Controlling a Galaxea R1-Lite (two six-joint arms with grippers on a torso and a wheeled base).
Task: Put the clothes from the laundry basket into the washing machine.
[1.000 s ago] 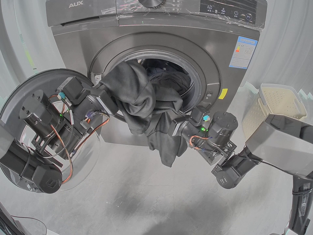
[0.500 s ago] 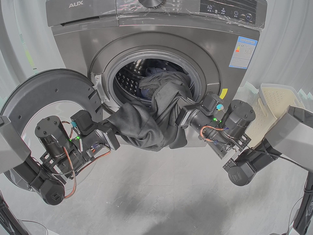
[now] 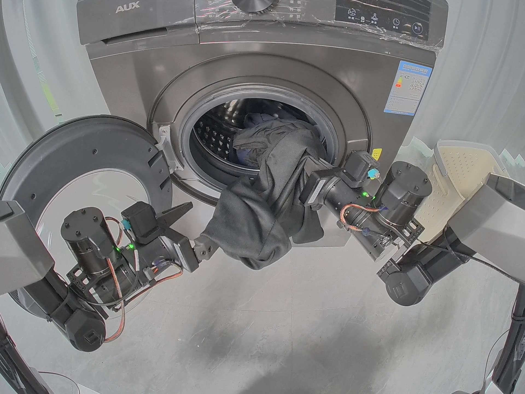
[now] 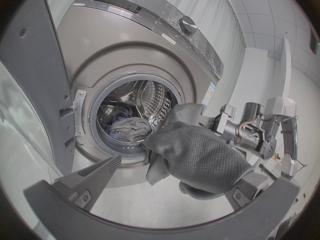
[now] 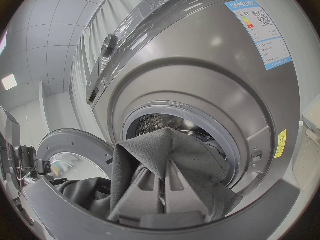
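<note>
A dark grey garment (image 3: 262, 214) hangs out of the washing machine's drum opening (image 3: 219, 132) and down over its rim. My right gripper (image 3: 306, 177) is shut on the garment's upper fold just in front of the rim; its fingers (image 5: 146, 187) pinch cloth between them. My left gripper (image 3: 201, 223) is open, low and left of the opening, with the garment's lower end draped over one finger (image 3: 206, 243). In the left wrist view the garment (image 4: 200, 150) covers that finger; the other finger (image 4: 96, 174) is bare. More clothes (image 4: 128, 130) lie inside the drum.
The round door (image 3: 82, 149) stands swung open at the left, close behind my left arm. A cream laundry basket (image 3: 465, 171) sits on the floor to the right of the machine, behind my right arm. Bare grey floor lies in front.
My left gripper came down from the drum opening and opened, letting the garment go. My right gripper rose toward the rim with the garment, which now hangs lower on the left side.
</note>
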